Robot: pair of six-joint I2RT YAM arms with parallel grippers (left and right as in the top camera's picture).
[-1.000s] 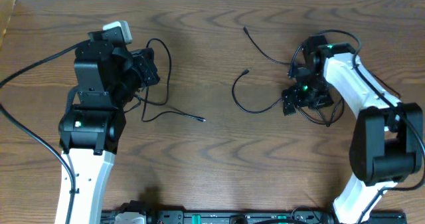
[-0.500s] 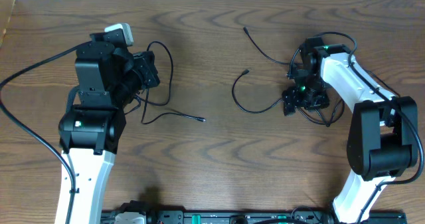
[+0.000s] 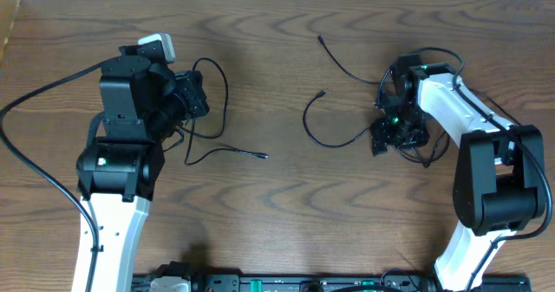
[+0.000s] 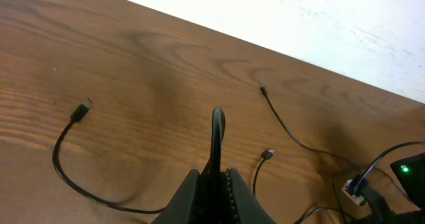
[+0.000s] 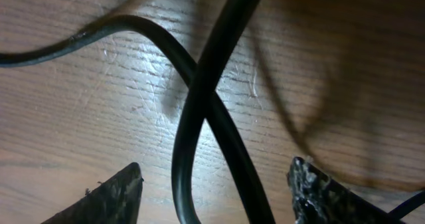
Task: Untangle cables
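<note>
The cables are thin black cords on the wooden table. My left gripper [image 3: 194, 98] is shut on one black cable [image 4: 218, 125], which loops up from between the fingers. Its loose end [image 3: 264, 156] trails right across the table. My right gripper [image 3: 388, 133] hangs low over a small tangle of black cords [image 3: 414, 149], open. In the right wrist view two crossing black cords [image 5: 199, 111] run between the fingertips [image 5: 114, 192] without touching them. Two more cord ends [image 3: 321, 39] [image 3: 322, 94] lie left of the right gripper.
The table's far edge meets a white wall [image 4: 319, 18]. Thick black arm cables [image 3: 35, 101] run off to the left of the left arm. The arm bases stand at the near edge [image 3: 277, 283].
The right gripper's jaws have drawn closer together around the crossing cords, and it has moved slightly lower. The left arm and its cable have moved slightly.
</note>
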